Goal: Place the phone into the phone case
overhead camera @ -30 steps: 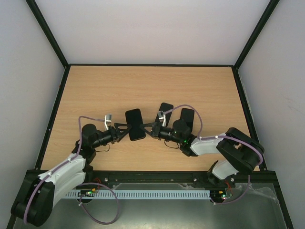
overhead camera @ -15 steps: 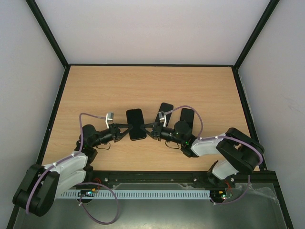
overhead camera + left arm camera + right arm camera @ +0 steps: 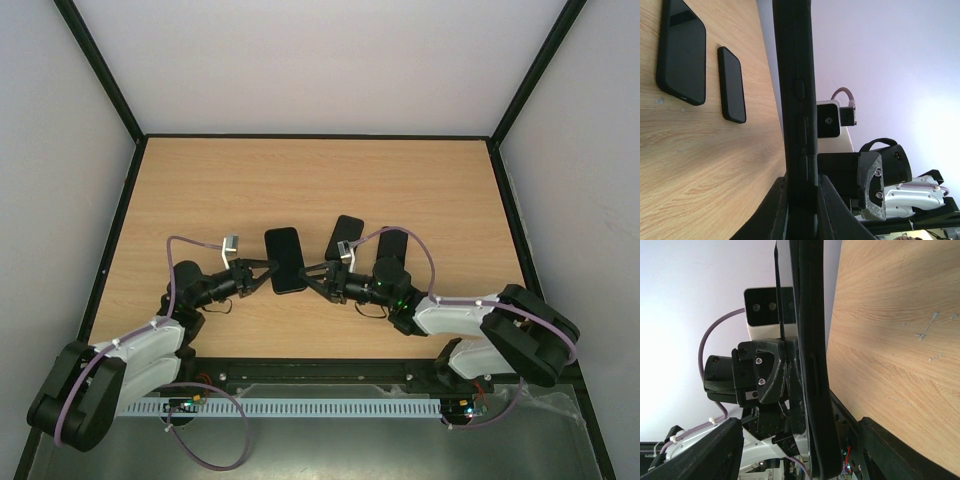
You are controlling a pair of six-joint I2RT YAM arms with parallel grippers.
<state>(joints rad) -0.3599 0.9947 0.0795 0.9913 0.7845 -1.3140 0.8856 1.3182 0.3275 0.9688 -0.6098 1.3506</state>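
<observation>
At the near edge of the table, two white-shelled arms trailing purple cables reach inward toward each other. The left gripper (image 3: 267, 271) is clamped tight on the left long edge of the phone (image 3: 285, 258), a flat black rectangle with rounded corners. Its dark, angular fingers (image 3: 777, 212) press on both faces. From the left wrist the phone (image 3: 799, 95) runs upward as a narrow strip, edge-on to the lens, with small raised button bumps along its side.

The right gripper (image 3: 312, 272) sits just beside the phone's right edge with its jaws spread wide. In the right wrist view its blunt black fingers (image 3: 705, 455) stand well off to either side of the slab and hold nothing.

That view also shows the matte rim of the phone case (image 3: 812, 380), smooth with a long moulded button ridge. A thin glossy face lies flush against it. The pictures do not show whether the phone is fully seated in the case.

Beyond the grippers, two more black rounded slabs lie flat on the wood. The left slab (image 3: 346, 235) is tilted and has a glossy face. The right slab (image 3: 395, 240) is partly covered by the right arm.

The table (image 3: 300, 180) is pale wood-grain laminate, framed by black posts and plain whitish walls.
</observation>
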